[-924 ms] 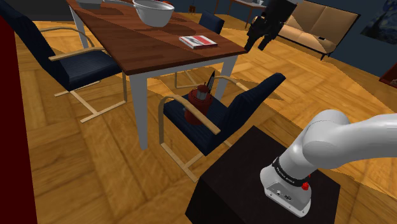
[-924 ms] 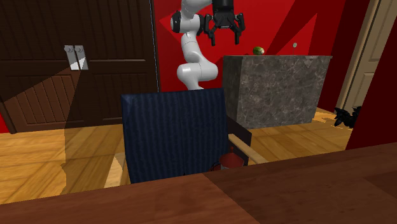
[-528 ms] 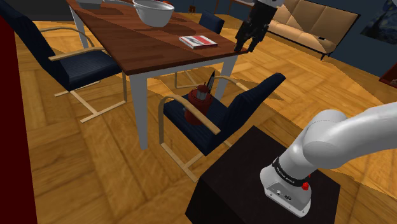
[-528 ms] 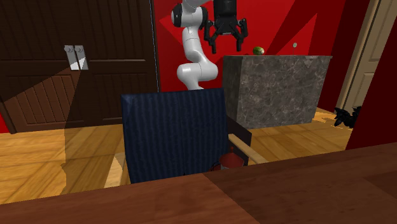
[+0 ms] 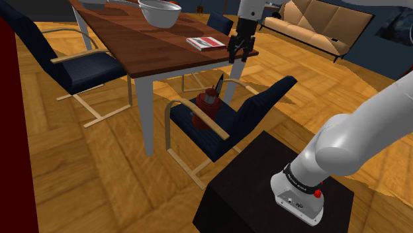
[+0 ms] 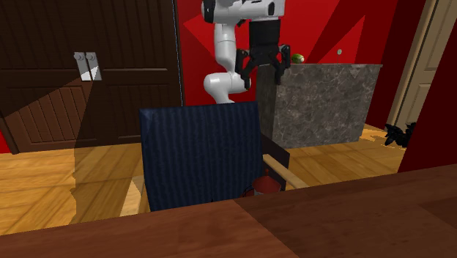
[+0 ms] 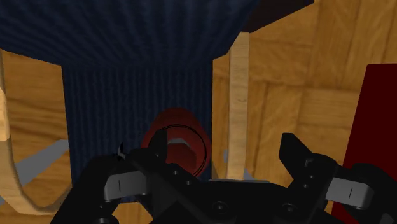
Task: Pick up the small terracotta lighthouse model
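Note:
The lighthouse model (image 5: 206, 106) is a dark red, round-bodied piece with a dark pointed top. It stands upright on the seat of a navy armchair (image 5: 218, 126) beside the table. In the second exterior view the lighthouse (image 6: 267, 183) peeks out beside the chair's backrest. My gripper (image 5: 237, 57) hangs open well above it, by the table's corner, holding nothing. Looking down from the wrist, the lighthouse (image 7: 178, 143) lies below, nearer one finger, with the gripper (image 7: 226, 156) spread wide. The gripper (image 6: 264, 67) also appears high above the chair.
A wooden table (image 5: 152, 49) holds a white bowl (image 5: 159, 12) and a book (image 5: 206, 44) near its corner. The chair's wooden armrests (image 5: 198, 116) flank the lighthouse. More navy chairs (image 5: 79, 66) surround the table. A stone counter (image 6: 315, 99) stands behind; my stand (image 5: 265, 192) is close.
The gripper has come down and moved to the shoulder view's left, from above the floor to a spot over the chair. Its fingers stay open. The lighthouse has not moved.

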Available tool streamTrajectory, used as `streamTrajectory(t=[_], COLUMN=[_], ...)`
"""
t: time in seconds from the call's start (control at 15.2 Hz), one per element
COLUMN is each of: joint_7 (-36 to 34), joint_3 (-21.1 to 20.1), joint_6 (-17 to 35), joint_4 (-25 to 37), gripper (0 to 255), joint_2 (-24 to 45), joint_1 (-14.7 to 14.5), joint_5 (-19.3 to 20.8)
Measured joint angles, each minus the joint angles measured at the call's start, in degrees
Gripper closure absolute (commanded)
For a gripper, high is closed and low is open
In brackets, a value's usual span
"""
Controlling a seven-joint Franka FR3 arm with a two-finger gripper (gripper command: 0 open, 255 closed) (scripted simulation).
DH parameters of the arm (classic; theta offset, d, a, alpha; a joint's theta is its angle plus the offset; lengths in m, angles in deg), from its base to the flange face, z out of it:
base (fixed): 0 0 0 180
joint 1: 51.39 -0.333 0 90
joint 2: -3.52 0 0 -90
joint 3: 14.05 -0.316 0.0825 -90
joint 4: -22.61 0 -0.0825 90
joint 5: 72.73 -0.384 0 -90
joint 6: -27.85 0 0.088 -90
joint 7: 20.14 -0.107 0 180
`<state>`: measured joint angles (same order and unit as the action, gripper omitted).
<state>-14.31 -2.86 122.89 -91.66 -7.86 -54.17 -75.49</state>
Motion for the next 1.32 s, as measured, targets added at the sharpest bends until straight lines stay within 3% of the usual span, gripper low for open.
streamTrajectory(t=[0.53,0.99,1.32], joint_7=[7.66,12.05,12.71], joint_3=[1.95,1.07,0.69], joint_6=[-5.76,-14.27,-13.93], joint_4=[16.08,35.36,37.41], gripper=[0,0,0], joint_2=[23.37,45.07,49.48], joint_1=[1.55,4.51,4.97], joint_5=[-3.06,-4.74,-4.95])
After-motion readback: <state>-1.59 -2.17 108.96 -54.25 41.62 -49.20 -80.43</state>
